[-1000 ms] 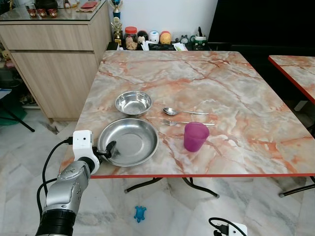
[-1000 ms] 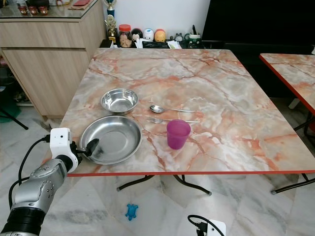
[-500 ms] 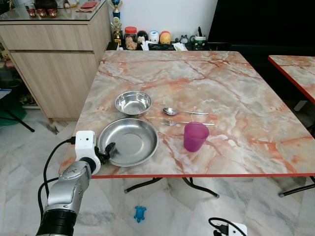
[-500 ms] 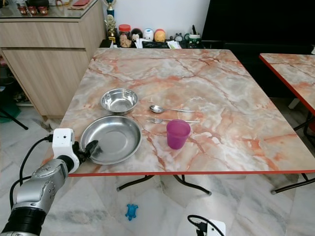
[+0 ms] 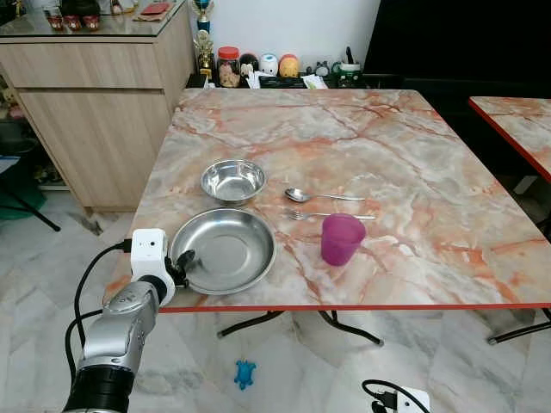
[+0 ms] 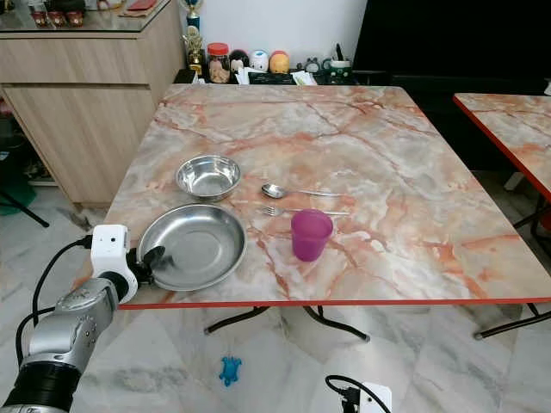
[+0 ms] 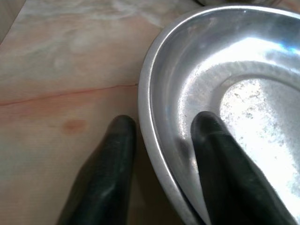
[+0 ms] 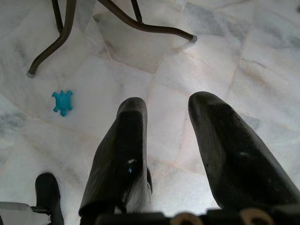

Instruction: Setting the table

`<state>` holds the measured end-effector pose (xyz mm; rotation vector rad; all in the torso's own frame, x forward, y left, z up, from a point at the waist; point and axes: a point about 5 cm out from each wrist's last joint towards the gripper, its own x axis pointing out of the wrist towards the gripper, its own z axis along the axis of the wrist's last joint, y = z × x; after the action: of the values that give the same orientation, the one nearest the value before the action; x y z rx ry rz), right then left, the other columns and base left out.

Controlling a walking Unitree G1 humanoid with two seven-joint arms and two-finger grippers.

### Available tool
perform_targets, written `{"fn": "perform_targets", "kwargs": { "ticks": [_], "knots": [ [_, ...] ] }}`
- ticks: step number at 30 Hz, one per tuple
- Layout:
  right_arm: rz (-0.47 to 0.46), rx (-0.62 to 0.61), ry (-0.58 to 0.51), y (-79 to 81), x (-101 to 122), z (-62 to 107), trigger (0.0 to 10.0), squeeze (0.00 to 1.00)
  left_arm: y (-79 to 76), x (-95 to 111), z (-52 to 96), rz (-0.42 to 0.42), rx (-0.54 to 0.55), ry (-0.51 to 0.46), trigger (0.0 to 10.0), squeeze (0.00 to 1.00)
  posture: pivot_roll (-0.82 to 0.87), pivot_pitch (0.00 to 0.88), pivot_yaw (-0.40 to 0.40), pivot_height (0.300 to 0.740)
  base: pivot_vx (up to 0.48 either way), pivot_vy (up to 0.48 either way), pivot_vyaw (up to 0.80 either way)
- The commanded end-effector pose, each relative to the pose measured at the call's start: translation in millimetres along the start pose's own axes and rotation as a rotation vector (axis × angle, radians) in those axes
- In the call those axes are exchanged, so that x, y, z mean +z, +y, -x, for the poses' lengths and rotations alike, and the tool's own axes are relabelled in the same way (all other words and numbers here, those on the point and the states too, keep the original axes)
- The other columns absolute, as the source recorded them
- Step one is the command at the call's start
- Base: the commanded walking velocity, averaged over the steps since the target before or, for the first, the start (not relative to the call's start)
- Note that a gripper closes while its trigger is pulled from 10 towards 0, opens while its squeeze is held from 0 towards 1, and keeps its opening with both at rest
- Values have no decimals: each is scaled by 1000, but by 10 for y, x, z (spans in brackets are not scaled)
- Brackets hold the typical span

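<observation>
While the left gripper (image 5: 183, 262) straddles the near-left rim of the steel plate (image 5: 225, 249), one black finger inside the dish and the other outside on the tabletop, the gap between them is wide, several times the rim's thickness; the wrist view shows the inner finger (image 7: 220, 159) against the plate's sloping wall and the outer finger (image 7: 110, 173) lying on the marble. Compared with a second ago, the plate has been drawn slightly toward the robot's left and sits a touch closer to the table's left corner, while the gripper has stayed where it was.

The plate rests near the front edge of the marble table (image 5: 413, 163), which has a red border. Just behind the plate stands a small steel bowl (image 5: 233, 181). To the right of the bowl lie a spoon (image 5: 322, 196) and, just in front of it, a fork (image 5: 327, 214), both handles pointing right. A purple cup (image 5: 343, 238) stands upright right of the plate, near the fork. Nothing has shifted among these.

A wooden cabinet (image 5: 103, 95) stands behind the table's left side, and jars and figurines (image 5: 258, 67) line the wall. The right gripper (image 8: 168, 154) hangs idle over the tiled floor (image 8: 225, 56), fingers apart, with a small blue turtle toy (image 8: 62, 101) lying near the table's legs (image 8: 61, 33).
</observation>
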<state>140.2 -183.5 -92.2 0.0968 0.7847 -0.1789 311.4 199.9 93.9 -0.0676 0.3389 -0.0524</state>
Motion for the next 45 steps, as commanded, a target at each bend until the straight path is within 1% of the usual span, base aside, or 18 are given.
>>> {"fn": "perform_targets", "kwargs": {
  "ticks": [1,11,21,22,23,25,26,27,28,29,31,32,35,36,37,38,40,45],
  "knots": [
    [10,-2,-12,-1,30,-10,10000,0,-13,-20,10,9,4,1,0,0,139,1,-48,740,0,0,0],
    [18,8,-24,40,54,-19,10000,0,-27,-30,36,-1,1,0,0,0,143,9,-55,740,0,0,0],
    [19,4,-25,6,62,-21,10000,0,-2,-22,57,4,34,-33,0,0,143,8,-59,740,0,0,0],
    [21,3,-20,0,59,-23,10000,0,28,2,88,18,48,-80,0,0,144,10,-59,740,0,0,0],
    [21,3,-20,0,59,-23,10000,0,28,2,88,18,48,-80,0,0,144,10,-59,740,0,0,0],
    [22,4,-19,-4,60,-23,10000,0,23,51,148,88,10,-159,0,0,145,10,-59,740,0,0,0],
    [21,4,-16,-9,56,-22,10000,0,36,70,180,108,9,-190,2196,0,145,10,-59,740,0,0,0],
    [21,4,-16,-9,56,-22,10000,0,36,70,180,108,9,-190,2196,0,145,10,-59,740,0,0,0],
    [19,3,-11,-19,47,-20,10000,0,60,82,220,140,11,-222,4980,0,149,10,-60,740,0,0,0],
    [17,2,-2,-32,34,-16,10000,0,101,91,277,177,13,-255,10000,0,150,11,-62,740,0,0,0],
    [15,2,16,-54,6,-9,10000,0,221,89,400,279,30,-310,10000,0,154,11,-66,740,0,0,0],
    [15,3,19,-57,3,-9,10000,0,250,93,421,314,35,-325,10000,0,158,12,-70,740,0,0,0],
    [17,8,25,-55,2,-11,10000,0,301,116,451,393,45,-362,10000,0,165,11,-75,740,0,0,0],
    [18,9,29,-52,1,-13,10000,0,309,144,454,447,43,-388,10000,0,165,10,-76,740,0,0,0],
    [18,11,33,-50,3,-17,10000,0,307,199,447,530,34,-431,10000,0,162,6,-77,740,0,0,0],
    [17,11,34,-51,5,-19,10000,0,302,224,441,560,29,-446,10000,0,161,5,-77,740,0,0,0],
    [17,13,35,-50,12,-24,10000,0,279,266,421,596,15,-464,10000,0,155,1,-76,740,0,0,0],
    [15,9,34,-57,28,-32,10000,0,192,417,387,610,-31,-506,10000,0,144,0,-78,740,0,0,0]
  ]
}}
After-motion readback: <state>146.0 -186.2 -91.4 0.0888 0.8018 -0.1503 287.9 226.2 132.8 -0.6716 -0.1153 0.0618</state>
